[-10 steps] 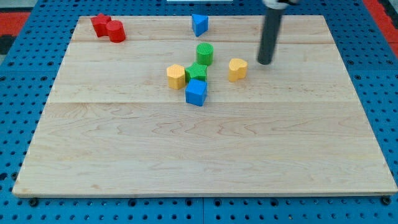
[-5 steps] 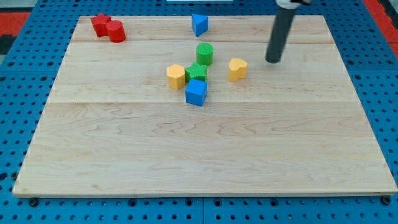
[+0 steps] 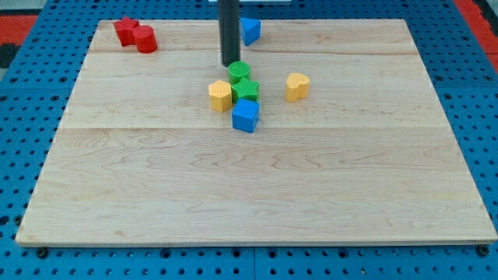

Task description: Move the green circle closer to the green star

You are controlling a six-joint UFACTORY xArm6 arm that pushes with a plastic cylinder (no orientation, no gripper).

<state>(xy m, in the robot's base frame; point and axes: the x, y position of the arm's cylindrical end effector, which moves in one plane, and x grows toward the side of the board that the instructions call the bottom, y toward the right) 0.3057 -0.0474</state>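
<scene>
Touching the green circle [image 3: 239, 72] from the view's top-left, my tip [image 3: 231, 64], a bare rod tool with nothing to clamp, stands on the tabletop [image 3: 257, 187]. That circle sits against the green star [image 3: 246, 89].

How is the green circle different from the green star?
The green circle is round; the green star has points. The circle sits nearer the view's top, right below my tip; the star sits lower, beside the yellow block and above the blue cube. Both are green and look to be touching.
</scene>
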